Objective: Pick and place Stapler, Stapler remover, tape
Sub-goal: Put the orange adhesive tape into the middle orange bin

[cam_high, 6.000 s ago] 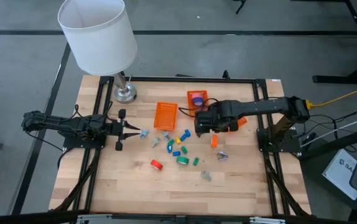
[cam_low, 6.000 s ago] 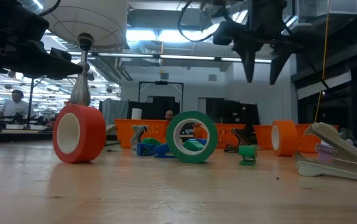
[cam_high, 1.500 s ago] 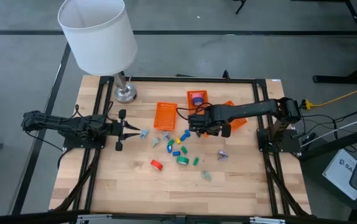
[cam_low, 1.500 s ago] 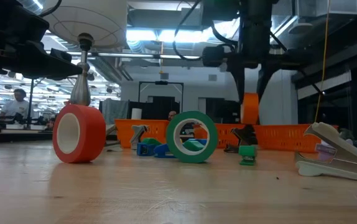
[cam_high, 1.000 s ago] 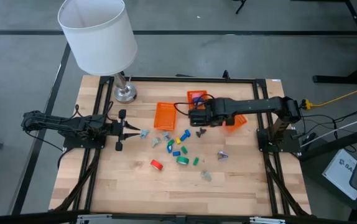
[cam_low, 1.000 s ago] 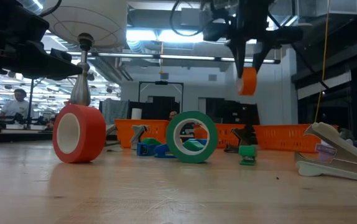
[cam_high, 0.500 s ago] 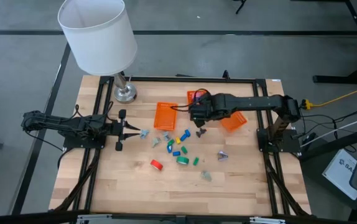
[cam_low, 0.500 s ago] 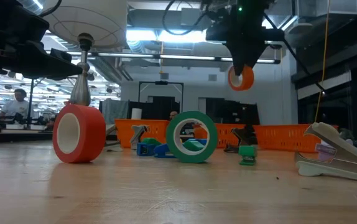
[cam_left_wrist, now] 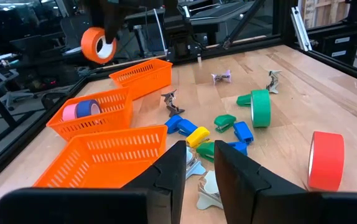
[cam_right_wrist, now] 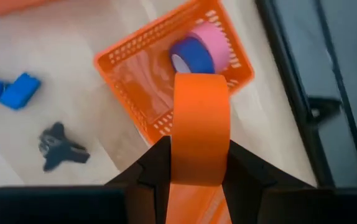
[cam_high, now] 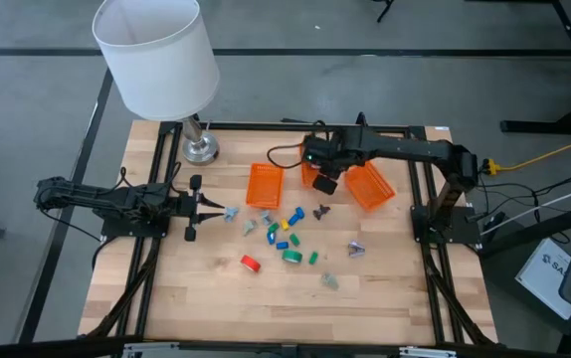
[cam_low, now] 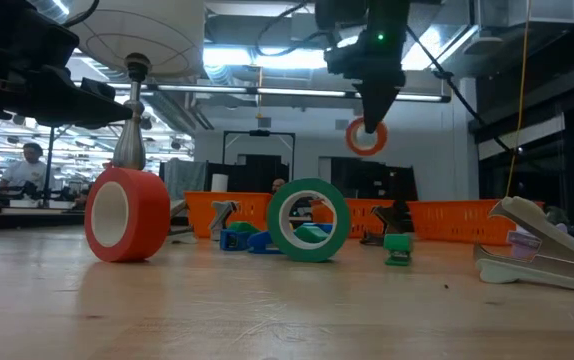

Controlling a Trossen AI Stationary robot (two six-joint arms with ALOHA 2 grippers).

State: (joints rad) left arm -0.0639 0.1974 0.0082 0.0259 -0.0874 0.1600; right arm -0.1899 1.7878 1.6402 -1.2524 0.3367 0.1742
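orange tape (cam_right_wrist: 197, 127) is pinched between the fingers of the right end effector (cam_high: 326, 182), held in the air above an orange basket (cam_right_wrist: 140, 68) containing pink and blue rolls. left end effector (cam_high: 228, 212) stays well above the counter (cam_high: 385, 288), fingers narrowly apart, empty.

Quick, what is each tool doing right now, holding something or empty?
Left tool: empty, fingers slightly apart, well above the table.
Right tool: shut on the orange tape roll, above the basket with pink and blue rolls.

A robotics lab: framed workbench (cam_high: 216, 298) (concrete floor), desks and monitors behind.
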